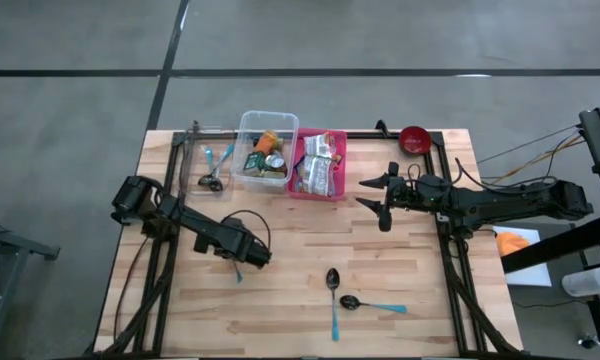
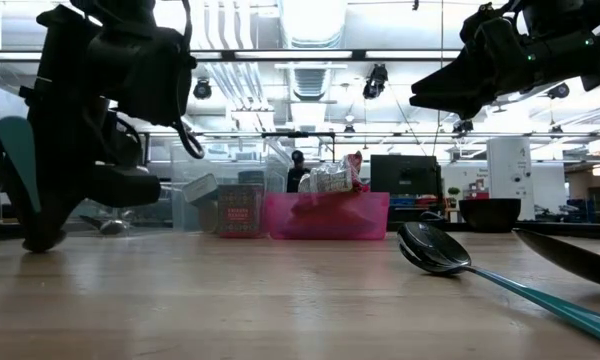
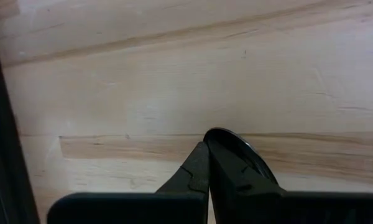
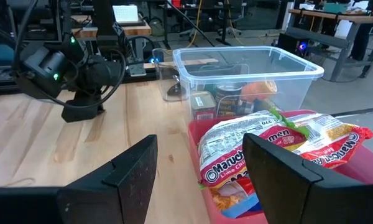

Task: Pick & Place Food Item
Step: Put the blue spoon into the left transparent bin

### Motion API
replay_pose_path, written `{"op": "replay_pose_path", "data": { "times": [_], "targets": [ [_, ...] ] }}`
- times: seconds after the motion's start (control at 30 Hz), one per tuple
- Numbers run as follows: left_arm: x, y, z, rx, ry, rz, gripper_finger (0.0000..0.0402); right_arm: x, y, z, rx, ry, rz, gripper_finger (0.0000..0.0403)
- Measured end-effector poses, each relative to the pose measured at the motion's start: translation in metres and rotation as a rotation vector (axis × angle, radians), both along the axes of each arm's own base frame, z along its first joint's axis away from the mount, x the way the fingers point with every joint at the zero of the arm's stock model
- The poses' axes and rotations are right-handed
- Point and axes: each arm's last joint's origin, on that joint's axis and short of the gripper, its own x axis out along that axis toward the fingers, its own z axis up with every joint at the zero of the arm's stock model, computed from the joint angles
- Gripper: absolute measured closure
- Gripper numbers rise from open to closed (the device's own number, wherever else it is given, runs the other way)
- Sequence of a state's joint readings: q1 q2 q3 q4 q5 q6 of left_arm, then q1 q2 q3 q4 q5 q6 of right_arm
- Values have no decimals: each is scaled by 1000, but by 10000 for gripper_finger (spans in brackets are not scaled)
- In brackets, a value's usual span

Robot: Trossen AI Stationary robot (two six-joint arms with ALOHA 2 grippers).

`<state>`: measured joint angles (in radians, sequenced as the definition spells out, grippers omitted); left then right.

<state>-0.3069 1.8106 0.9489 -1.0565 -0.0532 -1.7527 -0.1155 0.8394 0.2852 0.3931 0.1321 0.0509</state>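
Altogether three bins (image 1: pixel 267 150), five spoons (image 1: pixel 332 290)

overhead down, low level, wrists close

A robotics lab — monitors (image 2: pixel 405 173), workbenches (image 4: pixel 323 15), ceiling ducts (image 2: pixel 315 20) behind.

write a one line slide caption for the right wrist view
Open right claw faces ramen packets in the pink bin, beside a clear tub of food items.
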Motion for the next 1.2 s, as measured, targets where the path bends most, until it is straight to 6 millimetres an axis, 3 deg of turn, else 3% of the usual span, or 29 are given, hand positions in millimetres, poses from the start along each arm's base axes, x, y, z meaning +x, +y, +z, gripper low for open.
{"op": "replay_pose_path", "data": {
  "times": [1.2],
  "targets": [
    [0,-3,20,-128,-97,35,400,0,0,0,0,0,0,168]
  ]
}}
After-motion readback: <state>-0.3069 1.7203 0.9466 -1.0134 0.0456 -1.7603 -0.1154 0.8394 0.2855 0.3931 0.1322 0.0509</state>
